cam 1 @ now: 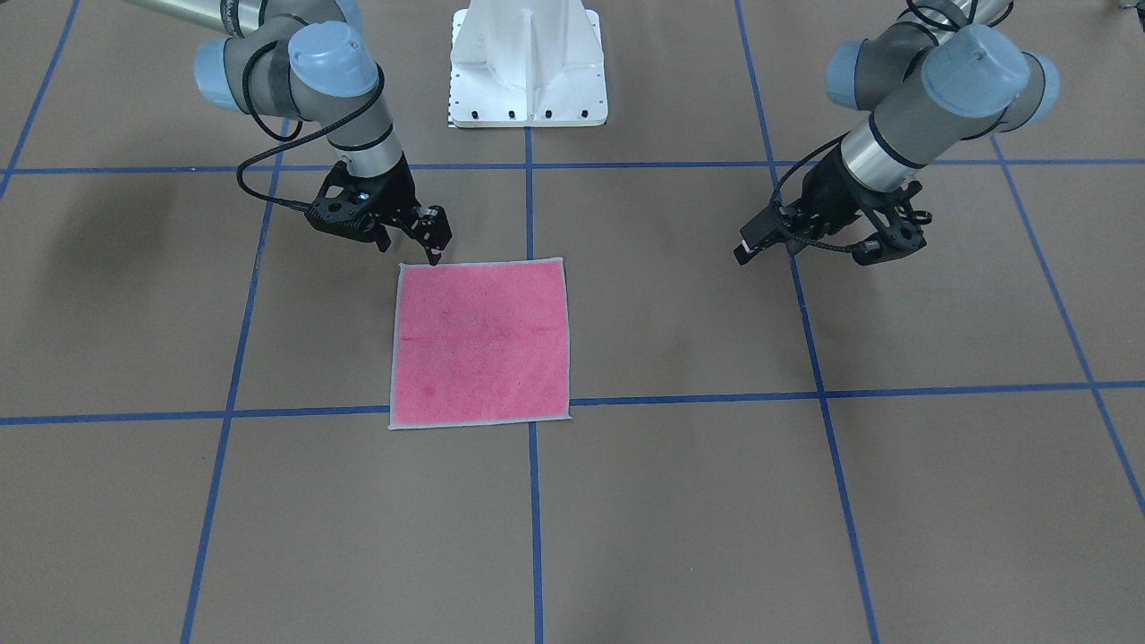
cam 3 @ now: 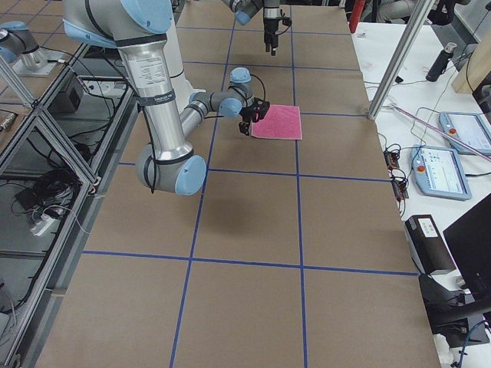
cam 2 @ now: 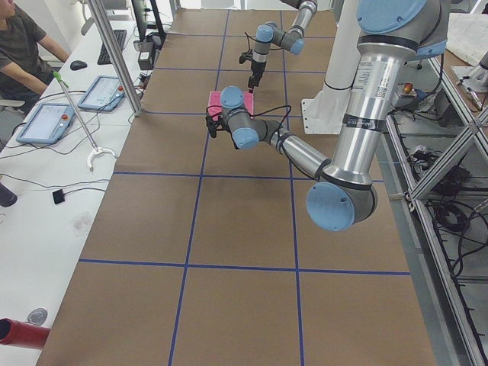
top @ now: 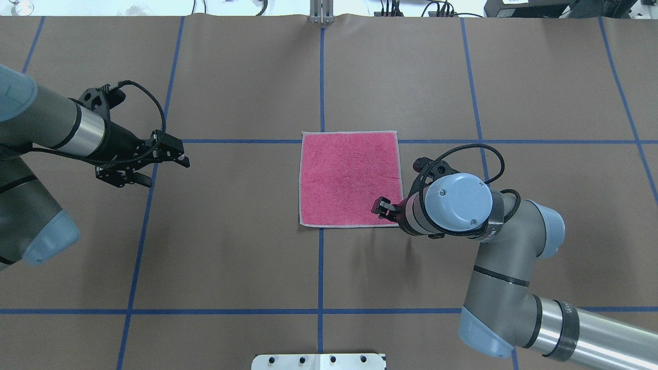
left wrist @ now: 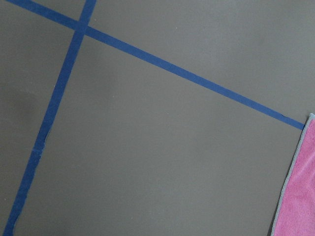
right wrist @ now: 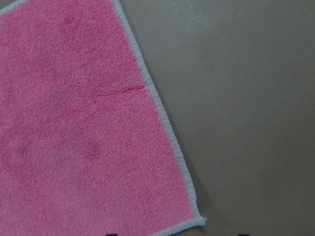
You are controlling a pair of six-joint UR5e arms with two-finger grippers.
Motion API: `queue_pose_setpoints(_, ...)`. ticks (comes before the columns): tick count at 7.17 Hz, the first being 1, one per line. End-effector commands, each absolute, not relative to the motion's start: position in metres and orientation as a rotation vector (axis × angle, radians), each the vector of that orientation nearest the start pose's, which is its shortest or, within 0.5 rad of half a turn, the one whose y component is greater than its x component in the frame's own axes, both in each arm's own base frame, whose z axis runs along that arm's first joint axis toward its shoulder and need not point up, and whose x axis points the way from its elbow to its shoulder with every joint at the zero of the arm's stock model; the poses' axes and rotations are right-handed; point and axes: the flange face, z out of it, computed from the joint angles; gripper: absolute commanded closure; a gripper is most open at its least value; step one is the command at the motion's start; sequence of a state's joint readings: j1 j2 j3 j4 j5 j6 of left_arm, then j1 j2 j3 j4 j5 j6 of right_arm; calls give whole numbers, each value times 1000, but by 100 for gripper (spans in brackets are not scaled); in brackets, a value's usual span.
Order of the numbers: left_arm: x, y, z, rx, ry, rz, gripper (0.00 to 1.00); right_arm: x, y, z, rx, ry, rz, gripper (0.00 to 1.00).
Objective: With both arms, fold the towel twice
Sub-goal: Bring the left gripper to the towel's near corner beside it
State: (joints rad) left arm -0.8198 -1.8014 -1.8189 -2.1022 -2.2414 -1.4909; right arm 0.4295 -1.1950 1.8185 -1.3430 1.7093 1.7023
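The towel point(cam 1: 480, 344) lies flat and unfolded at the table's middle, pink face up, with a light grey border; it also shows in the overhead view point(top: 349, 177). My right gripper point(cam 1: 411, 246) hangs open just above the towel's corner nearest my right arm, also seen in the overhead view point(top: 383, 208). The right wrist view shows that corner of the towel point(right wrist: 83, 123) straight below. My left gripper point(cam 1: 887, 249) is open and empty, well off to the towel's side over bare table point(top: 128, 180). The left wrist view catches only the towel's edge point(left wrist: 300, 196).
The white pedestal base point(cam 1: 528, 72) stands on my side of the table. Blue tape lines point(top: 321, 77) cross the brown table top in a grid. An operator point(cam 2: 23, 46) sits at a side bench with tablets point(cam 2: 46, 122) beyond the table's far edge.
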Motion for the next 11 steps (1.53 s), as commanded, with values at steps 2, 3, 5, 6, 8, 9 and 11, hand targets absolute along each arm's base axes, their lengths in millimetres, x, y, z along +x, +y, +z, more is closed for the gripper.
queue_pose_setpoints(2,335,-460,354,-133,1137,-316,0,-513,-367,326,-6,-857,546,26)
queue_pose_setpoints(3,336,-459,354,-132,1137,-315,0,-515,-367,329,-13,-850,557,27)
queue_pose_setpoints(5,336,-460,353,-122,1135,-320,0,-518,-368,335,-17,-838,560,33)
queue_pose_setpoints(6,336,-460,353,-122,1135,-320,0,-519,-367,335,-18,-836,557,35)
queue_pose_setpoints(8,337,-459,353,-122,1136,-318,0,-520,-366,336,-19,-836,559,54)
queue_pose_setpoints(9,337,-458,353,-130,1135,-329,0,-519,-366,335,-18,-836,561,64)
queue_pose_setpoints(11,340,-457,353,-133,1133,-328,0,-519,-366,334,-25,-838,576,79)
